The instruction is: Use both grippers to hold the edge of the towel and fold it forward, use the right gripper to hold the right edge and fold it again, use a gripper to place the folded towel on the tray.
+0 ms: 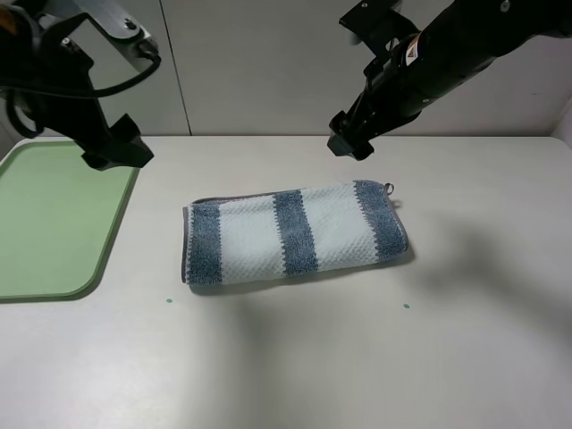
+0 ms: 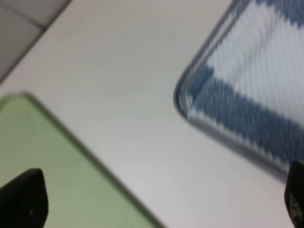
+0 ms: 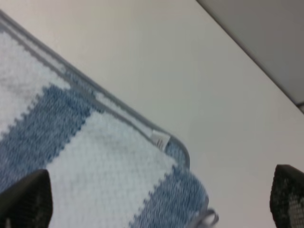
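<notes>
— Why do both arms hover clear of the cloth?
— I'd judge the first fold is done: the towel lies as a narrow doubled strip on the table. The left gripper and the right gripper are both spread wide, gripping nothing.
— Where is the towel from each?
— It is below the right gripper, its looped corner closest, handy for taking the right edge. From the left gripper it lies lower and off toward the right one. The tray sits beneath the left.
</notes>
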Controlling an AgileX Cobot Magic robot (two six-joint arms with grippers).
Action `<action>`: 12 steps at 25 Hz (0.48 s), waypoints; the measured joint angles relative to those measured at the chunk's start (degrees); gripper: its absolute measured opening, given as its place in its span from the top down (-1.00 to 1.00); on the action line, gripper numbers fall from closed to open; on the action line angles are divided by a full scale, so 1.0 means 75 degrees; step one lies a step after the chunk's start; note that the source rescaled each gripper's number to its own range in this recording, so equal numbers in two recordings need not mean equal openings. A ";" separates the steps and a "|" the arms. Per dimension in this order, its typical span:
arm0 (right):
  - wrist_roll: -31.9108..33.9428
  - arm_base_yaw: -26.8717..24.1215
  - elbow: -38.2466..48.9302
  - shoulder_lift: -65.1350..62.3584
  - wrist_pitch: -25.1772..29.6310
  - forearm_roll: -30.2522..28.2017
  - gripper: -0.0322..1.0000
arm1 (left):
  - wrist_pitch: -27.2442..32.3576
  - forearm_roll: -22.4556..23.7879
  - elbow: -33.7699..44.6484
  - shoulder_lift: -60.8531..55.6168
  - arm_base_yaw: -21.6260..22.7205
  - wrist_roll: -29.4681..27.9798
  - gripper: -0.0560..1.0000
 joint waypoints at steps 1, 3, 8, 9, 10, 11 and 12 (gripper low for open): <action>0.0027 0.0000 0.0000 -0.0040 0.0158 0.0016 -1.00 | 0.0285 0.0000 0.0000 -0.0150 0.0029 -0.0023 -1.00; 0.0082 0.0000 0.0000 -0.0049 0.0535 0.0113 -1.00 | 0.0728 0.0000 0.0000 -0.0499 0.0036 -0.0108 -1.00; 0.0501 0.0000 0.0000 -0.0049 0.1308 0.0602 -1.00 | 0.1823 0.0000 0.0000 -0.1372 0.0036 -0.0373 -1.00; 0.0636 0.0000 0.0000 -0.0049 0.1388 0.0716 -1.00 | 0.2036 0.0000 0.0000 -0.1519 0.0036 -0.0478 -1.00; 0.0764 0.0000 0.0000 -0.0049 0.1456 0.0815 -1.00 | 0.2189 0.0000 0.0000 -0.1695 0.0036 -0.0583 -1.00; 0.0876 0.0000 0.0000 -0.0049 0.1483 0.0930 -1.00 | 0.2349 0.0000 0.0000 -0.1867 0.0036 -0.0684 -1.00; 0.0981 0.0000 0.0000 -0.0049 0.1482 0.1036 -1.00 | 0.2486 0.0000 0.0000 -0.2005 0.0036 -0.0800 -1.00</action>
